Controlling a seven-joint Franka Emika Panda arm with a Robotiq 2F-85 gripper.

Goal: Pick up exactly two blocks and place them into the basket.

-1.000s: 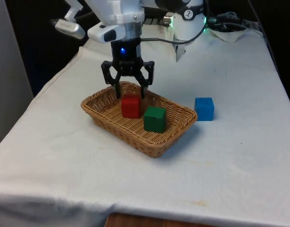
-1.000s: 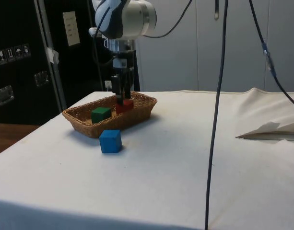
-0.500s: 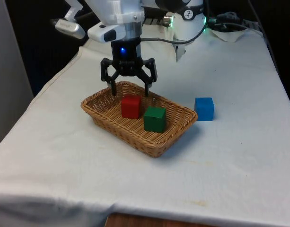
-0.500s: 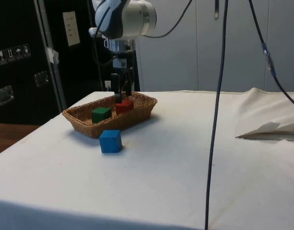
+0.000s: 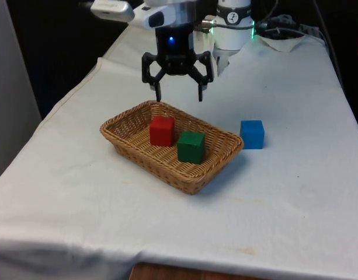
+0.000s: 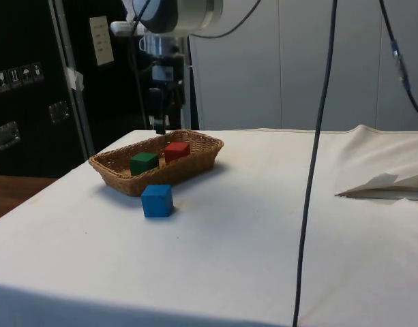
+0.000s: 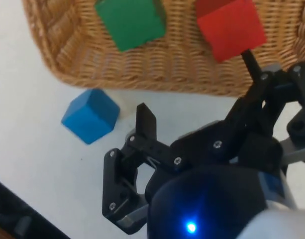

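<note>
— Wicker first: where does the basket [image 5: 170, 153] sit, and what is in it?

— Mid-table. The red block [image 5: 162, 130] and the green block [image 5: 191, 146] lie inside it, side by side, green toward four o'clock of red in the front view. The blue block [image 5: 252, 133] rests on the white cloth [image 5: 284, 192], just outside the rim at three o'clock.

— And your gripper?

— My gripper [image 5: 179, 93] hangs above the basket's far rim, at twelve o'clock of the red block, pointing straight down. My fingers are spread wide with nothing between them.

— Do the views differ?

— The side view sets my gripper [image 6: 160, 119] edge-on, so the spread does not show there. My wrist view looks down on my gripper [image 7: 197, 84], all three blocks and the weave.
</note>
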